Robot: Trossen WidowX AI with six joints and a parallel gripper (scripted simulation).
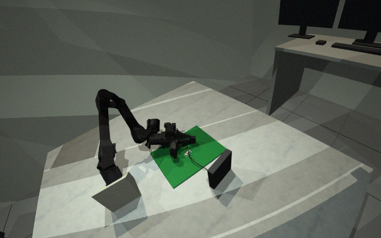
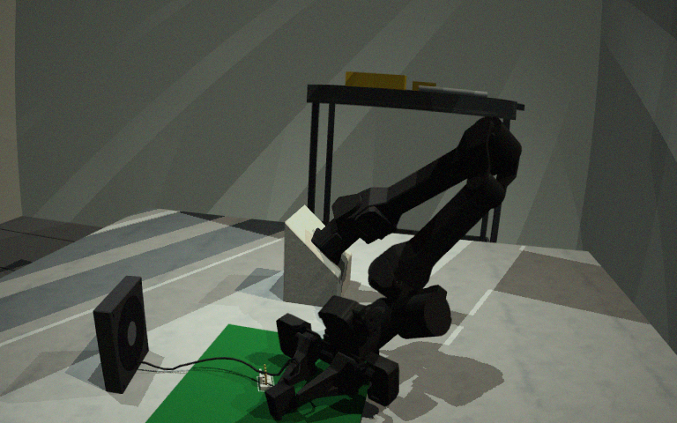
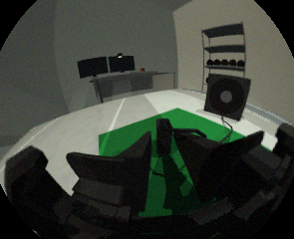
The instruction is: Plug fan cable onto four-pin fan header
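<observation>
The black plug (image 1: 193,139) (image 2: 278,401) (image 3: 162,136) stands at the fingertips, clear of the header. My gripper (image 1: 190,139) (image 2: 286,397) (image 3: 161,133) is a little open, low over the green board (image 1: 174,176) (image 2: 195,388) (image 3: 116,138). In the wrist view a thin green gap shows between the left finger and the plug; contact with the right finger cannot be told. The fan header (image 1: 186,154) (image 2: 264,382) shows a white base and bare gold pins, beside the fingers; it is hidden in the wrist view. A dark cable (image 1: 197,163) (image 2: 200,359) (image 3: 188,131) links plug and fan.
The black fan (image 1: 221,167) (image 2: 121,335) (image 3: 227,95) stands upright beside the board. The wedge-shaped arm base (image 1: 117,193) (image 2: 305,272) is on the marble table (image 1: 275,144) (image 2: 184,308). The cable arches over the board and passes behind the right finger in the wrist view.
</observation>
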